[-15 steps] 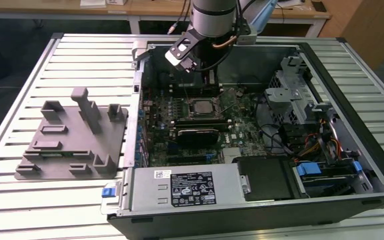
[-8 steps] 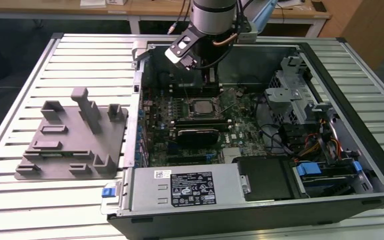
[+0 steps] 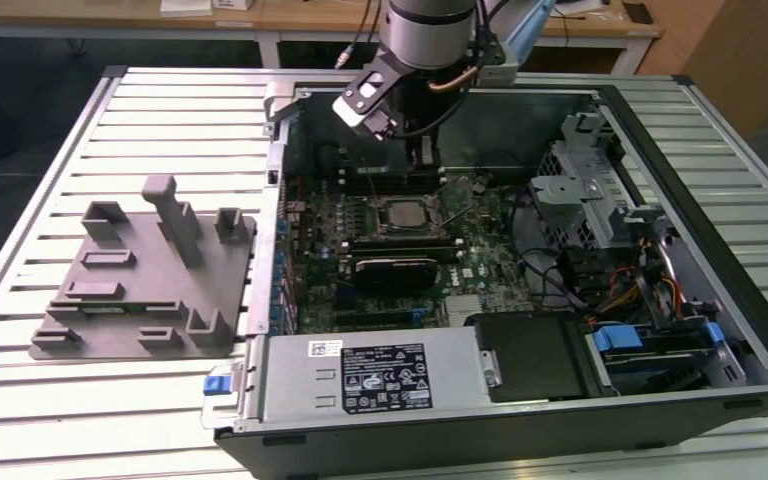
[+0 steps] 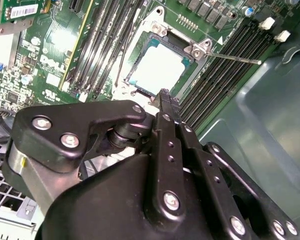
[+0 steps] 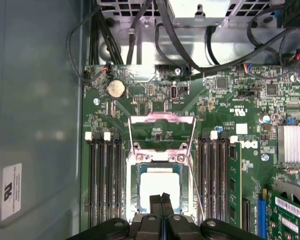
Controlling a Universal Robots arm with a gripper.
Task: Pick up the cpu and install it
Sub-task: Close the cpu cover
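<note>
The cpu, a shiny silver square with a pale rim, lies flat in the black socket on the green motherboard. It also appears in the second wrist view and, in the exterior view, at the middle of the open computer case. The socket's metal load plate stands swung open beside it. My gripper hangs just above the cpu's near edge, its two black fingertips pressed together and shut on nothing. In the second wrist view the gripper shows next to the socket. The exterior view has the gripper above the board.
Memory slots flank the socket on both sides. A thin lever sticks out by the socket. The grey fixture block sits on the slatted table at the exterior view's left. A power supply and drive cage crowd the case.
</note>
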